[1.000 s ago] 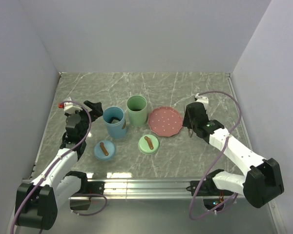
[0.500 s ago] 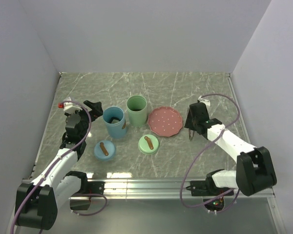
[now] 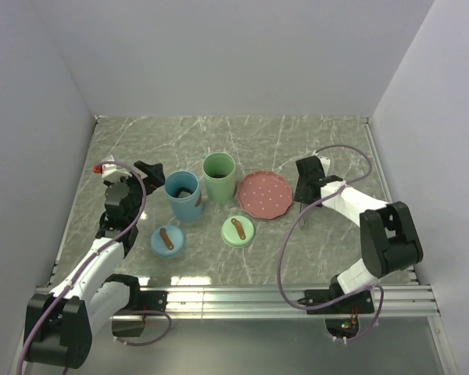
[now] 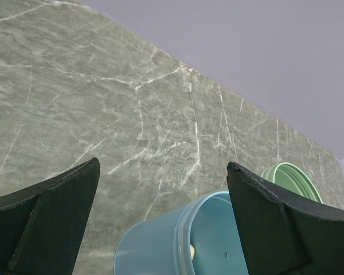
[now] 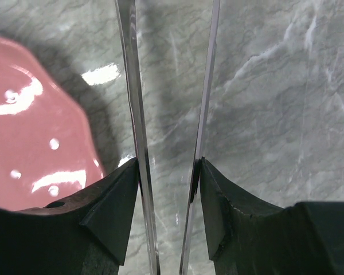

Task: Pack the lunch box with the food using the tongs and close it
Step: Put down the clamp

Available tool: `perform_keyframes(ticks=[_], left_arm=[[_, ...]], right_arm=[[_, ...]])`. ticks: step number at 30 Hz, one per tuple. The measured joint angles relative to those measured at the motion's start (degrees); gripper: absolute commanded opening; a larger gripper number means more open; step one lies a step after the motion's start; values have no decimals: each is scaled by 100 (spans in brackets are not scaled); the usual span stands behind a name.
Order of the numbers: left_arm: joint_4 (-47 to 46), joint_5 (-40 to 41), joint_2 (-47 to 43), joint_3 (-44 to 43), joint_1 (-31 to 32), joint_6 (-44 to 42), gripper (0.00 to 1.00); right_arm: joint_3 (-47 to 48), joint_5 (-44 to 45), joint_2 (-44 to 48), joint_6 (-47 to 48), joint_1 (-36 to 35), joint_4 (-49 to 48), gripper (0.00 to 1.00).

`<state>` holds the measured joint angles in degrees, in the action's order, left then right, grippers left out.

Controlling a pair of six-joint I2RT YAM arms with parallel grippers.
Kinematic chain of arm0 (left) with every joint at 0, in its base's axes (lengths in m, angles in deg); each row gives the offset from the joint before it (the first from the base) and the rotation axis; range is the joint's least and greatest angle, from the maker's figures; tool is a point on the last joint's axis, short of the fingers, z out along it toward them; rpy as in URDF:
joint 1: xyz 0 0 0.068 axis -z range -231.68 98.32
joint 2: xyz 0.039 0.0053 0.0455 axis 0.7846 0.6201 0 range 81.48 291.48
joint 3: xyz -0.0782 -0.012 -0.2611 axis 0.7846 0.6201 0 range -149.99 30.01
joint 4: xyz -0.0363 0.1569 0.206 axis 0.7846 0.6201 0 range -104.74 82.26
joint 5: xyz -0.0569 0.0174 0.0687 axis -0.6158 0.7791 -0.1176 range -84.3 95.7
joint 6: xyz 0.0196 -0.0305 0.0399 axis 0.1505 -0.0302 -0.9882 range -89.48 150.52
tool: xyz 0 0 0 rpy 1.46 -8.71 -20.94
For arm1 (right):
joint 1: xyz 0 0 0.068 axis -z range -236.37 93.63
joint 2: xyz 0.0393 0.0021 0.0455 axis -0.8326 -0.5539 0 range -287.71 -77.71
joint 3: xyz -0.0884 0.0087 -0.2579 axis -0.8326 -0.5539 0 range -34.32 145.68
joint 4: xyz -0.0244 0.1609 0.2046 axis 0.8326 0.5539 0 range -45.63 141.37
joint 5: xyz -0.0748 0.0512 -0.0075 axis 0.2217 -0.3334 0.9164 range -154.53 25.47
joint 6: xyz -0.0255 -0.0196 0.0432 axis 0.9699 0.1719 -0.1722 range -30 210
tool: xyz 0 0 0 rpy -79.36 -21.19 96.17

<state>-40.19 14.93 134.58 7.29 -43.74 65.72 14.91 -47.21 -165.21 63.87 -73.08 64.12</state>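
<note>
The marble tabletop (image 3: 336,148) carries the pink plate (image 3: 264,194) at centre right, just left of the right hand (image 5: 167,166). That hand is part-closed on the tongs (image 5: 135,114), whose arms run lengthwise up the wrist frame. The left hand (image 4: 160,172) gapes wide and empty by the blue cup (image 4: 149,246).

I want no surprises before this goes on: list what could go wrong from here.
1. The right gripper holds the tongs only by their two thin arms, so the smooth metal might slip or twist between the fingers.
2. The tongs lie close beside the edge of the pink plate. A sideways sweep could shove the plate.
3. The left gripper stands open right by the blue container. A small move forward could tip it.
</note>
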Motion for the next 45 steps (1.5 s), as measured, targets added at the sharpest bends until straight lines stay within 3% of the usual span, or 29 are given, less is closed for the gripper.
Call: perform_keyframes(ticks=[12,31,39,45], left_arm=[[2,-35,0,0,0,0,99],[4,-35,-37,2,0,0,99],[4,-33,-81,4,0,0,99],[4,22,-96,35,0,0,99]], right_arm=[[444,275,-673,-44,31,365,57],[431,459,-645,-291,37,634,67],[223,592,166,-424,-2,883,72],[85,570,1491,-343,-363,885,72]])
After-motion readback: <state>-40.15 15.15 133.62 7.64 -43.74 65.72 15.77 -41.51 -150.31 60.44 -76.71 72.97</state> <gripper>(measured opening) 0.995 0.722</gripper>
